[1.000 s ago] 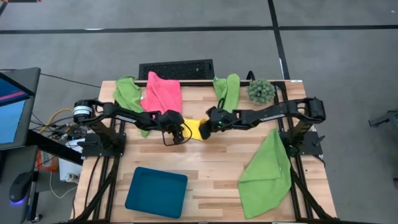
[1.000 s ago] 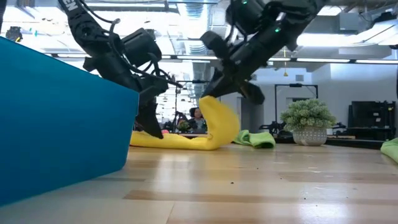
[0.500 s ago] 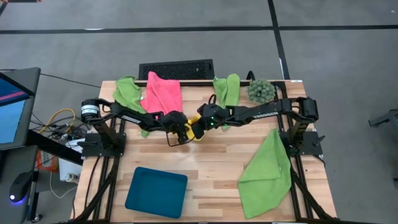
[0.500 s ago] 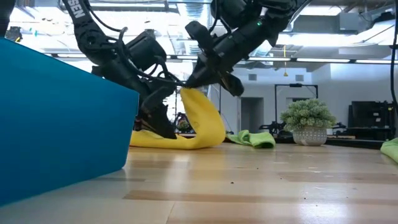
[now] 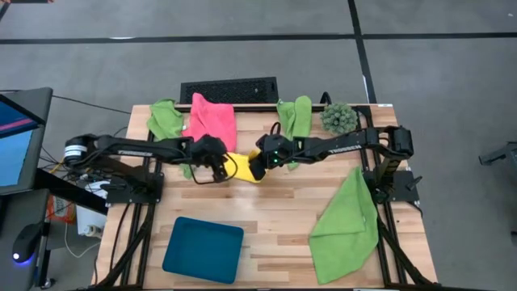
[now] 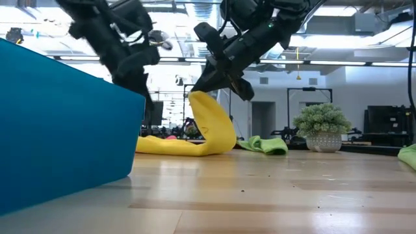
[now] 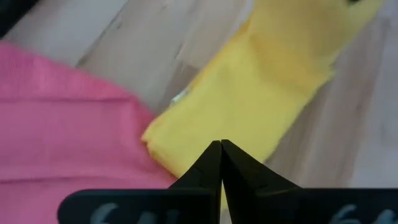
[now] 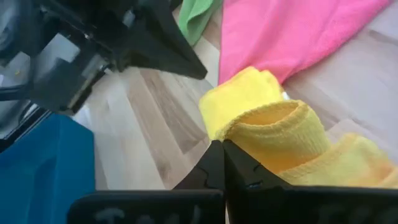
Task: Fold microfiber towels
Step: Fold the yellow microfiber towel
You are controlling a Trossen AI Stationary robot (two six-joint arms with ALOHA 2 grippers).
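Nearest the front edge of the pale wooden slatted table (image 5: 275,218), a dark teal rectangular plastic tray (image 5: 203,249) is sitting toward the left, and a large lime green microfiber towel (image 5: 347,226) is lying spread in a rough triangle at the front right corner. Farther in, at the middle of the table, a soft yellow microfiber towel (image 5: 242,167) is lying partly on the wood with one end lifted. The right gripper (image 5: 257,166) is pinching that raised end between fingers pressed together, so the cloth is arching up off the table and curling over, as the low view shows (image 6: 211,130). The left gripper (image 5: 216,167) is hovering just beside the yellow towel's other end with its fingers (image 7: 221,163) squeezed tight against each other and nothing between them; the left wrist view is showing the yellow cloth lying below, against the edge of a hot pink microfiber towel (image 5: 212,121). That pink towel is lying flat behind the left gripper, toward the back of the table. A crumpled lime green cloth (image 5: 166,121) is resting to its left, and another green cloth (image 5: 295,117) is draped at the back middle. A small spiky green plant (image 5: 338,118) is standing at the back right. Beyond the table's far edge, a black keyboard (image 5: 229,90) is visible.
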